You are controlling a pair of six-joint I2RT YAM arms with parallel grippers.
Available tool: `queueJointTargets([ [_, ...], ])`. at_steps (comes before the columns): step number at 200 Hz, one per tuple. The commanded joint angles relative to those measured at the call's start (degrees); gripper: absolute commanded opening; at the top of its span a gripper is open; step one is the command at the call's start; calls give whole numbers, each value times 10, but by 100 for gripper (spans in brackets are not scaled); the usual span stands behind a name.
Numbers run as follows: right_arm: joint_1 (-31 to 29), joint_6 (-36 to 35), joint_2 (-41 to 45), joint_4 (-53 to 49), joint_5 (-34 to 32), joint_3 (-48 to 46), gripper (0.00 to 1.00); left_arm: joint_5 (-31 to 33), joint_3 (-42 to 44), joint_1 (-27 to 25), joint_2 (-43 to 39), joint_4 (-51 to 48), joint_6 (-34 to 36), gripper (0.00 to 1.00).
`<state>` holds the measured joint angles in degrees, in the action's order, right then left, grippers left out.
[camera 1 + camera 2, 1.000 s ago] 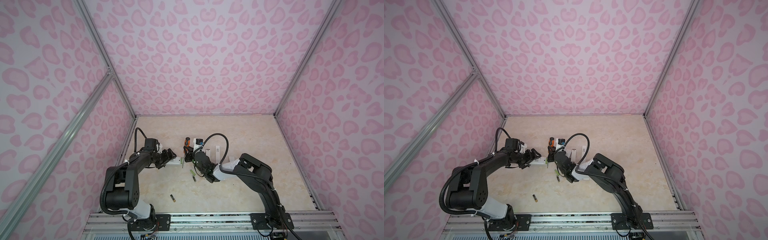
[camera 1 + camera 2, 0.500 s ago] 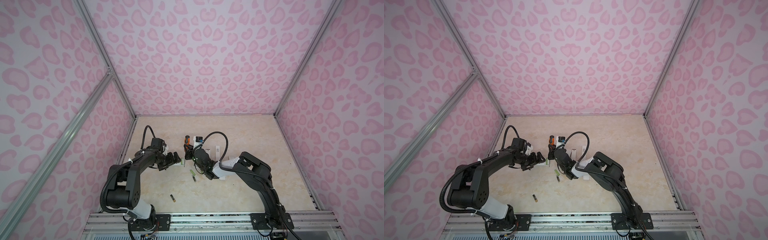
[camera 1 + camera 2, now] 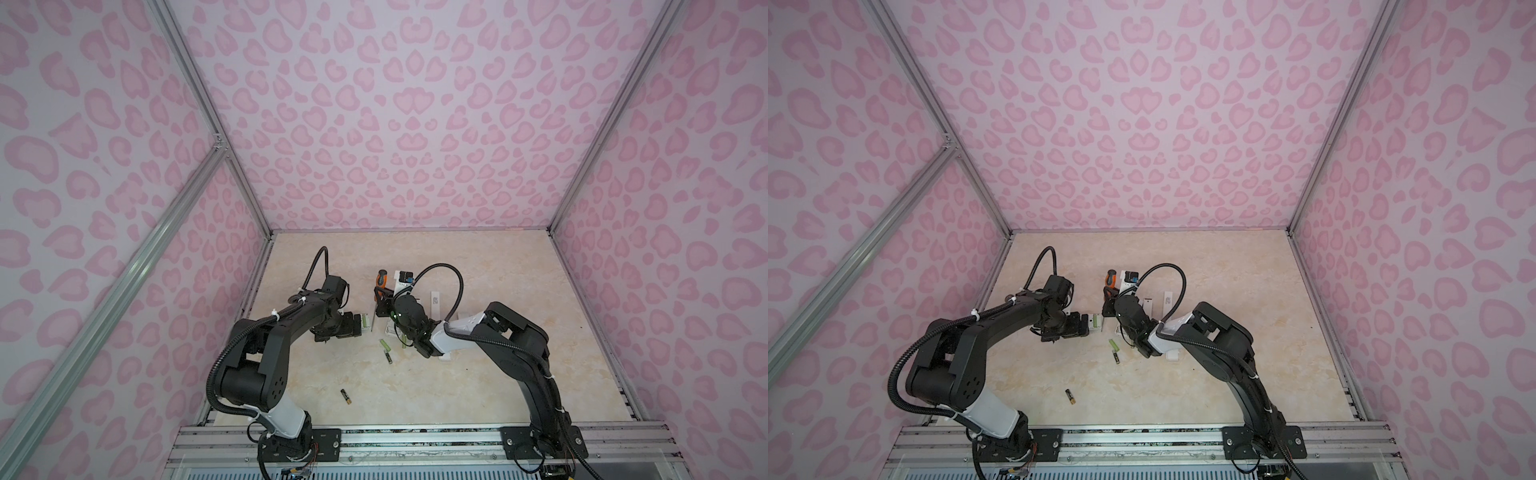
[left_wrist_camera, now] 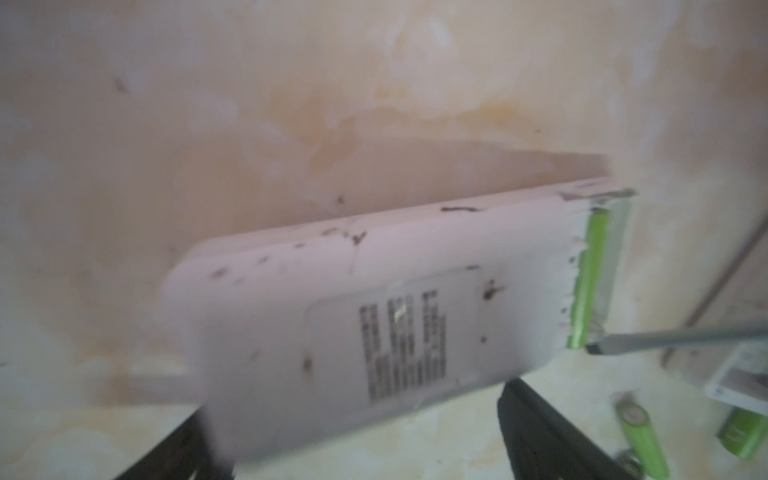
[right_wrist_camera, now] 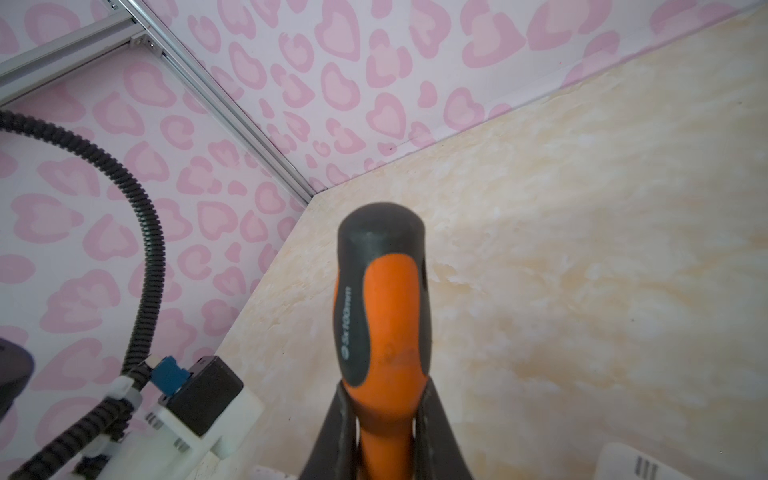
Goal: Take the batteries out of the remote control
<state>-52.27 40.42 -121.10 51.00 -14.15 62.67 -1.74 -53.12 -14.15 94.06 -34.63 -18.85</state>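
Note:
A white remote control (image 4: pixel 374 316) lies back up on the table, with one lime green battery (image 4: pixel 588 282) in its open end; in both top views it is the white piece (image 3: pixel 365 322) (image 3: pixel 1097 322) left of centre. My left gripper (image 3: pixel 352 326) (image 3: pixel 1081 326) stands open around it, with a gap at one finger (image 4: pixel 540 436). My right gripper (image 5: pixel 384 419) (image 3: pixel 380 297) is shut on the orange-handled screwdriver (image 5: pixel 384 316) (image 3: pixel 1110 277). The screwdriver's tip (image 4: pixel 598 347) touches that battery's end. Two green batteries (image 3: pixel 384 344) (image 3: pixel 389 357) and two black ones (image 3: pixel 345 396) lie loose on the table.
A flat white cover plate (image 3: pixel 434 300) lies behind the right arm, and more white pieces (image 3: pixel 446 355) lie under it. Another white remote (image 3: pixel 390 330) lies beside the screwdriver shaft. The pink side wall (image 3: pixel 232 257) runs close to the left arm.
My left gripper has come down lower, with the remote between its open fingers. The right gripper has barely shifted and keeps hold of the screwdriver.

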Motion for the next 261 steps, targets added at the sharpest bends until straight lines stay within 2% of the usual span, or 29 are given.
queueJointTargets([
  [1, 4, -10, 21, 18, -16, -21, 0, 101, -19, -10, 13, -51, 5, 97],
  [20, 6, -24, 42, 16, -22, -38, 0, 139, -37, -26, 21, -67, 9, 97],
  [44, 10, -29, 69, 17, -23, -61, 0, 114, -47, -33, -1, -70, 18, 97],
  [77, 16, -22, 115, -7, -21, -75, 0, 75, -45, -33, -89, -54, 40, 97],
  [97, 23, -4, 136, -18, 5, -75, 0, 49, -24, -33, -165, -22, 56, 97],
  [113, 28, 4, 150, -17, 45, -75, 0, 5, 0, -33, -233, 20, 73, 97],
  [124, 33, 10, 158, -9, 84, -77, 0, -49, 17, -33, -274, 52, 87, 96],
  [139, 40, 20, 164, 20, 137, -83, 0, -123, 34, -33, -314, 88, 97, 100],
  [171, 49, 52, 175, 71, 232, -90, 0, -257, 61, -33, -352, 159, 129, 90],
  [196, 48, 64, 195, 67, 273, -92, 0, -286, 90, -34, -374, 214, 144, 90],
  [226, 49, 80, 224, 64, 299, -100, 0, -312, 86, -34, -361, 221, 137, 85],
  [247, 46, 85, 240, 62, 316, -101, 0, -344, 80, -34, -347, 231, 124, 76],
  [261, 44, 87, 249, 59, 322, -101, 0, -363, 80, -34, -343, 241, 114, 65],
])
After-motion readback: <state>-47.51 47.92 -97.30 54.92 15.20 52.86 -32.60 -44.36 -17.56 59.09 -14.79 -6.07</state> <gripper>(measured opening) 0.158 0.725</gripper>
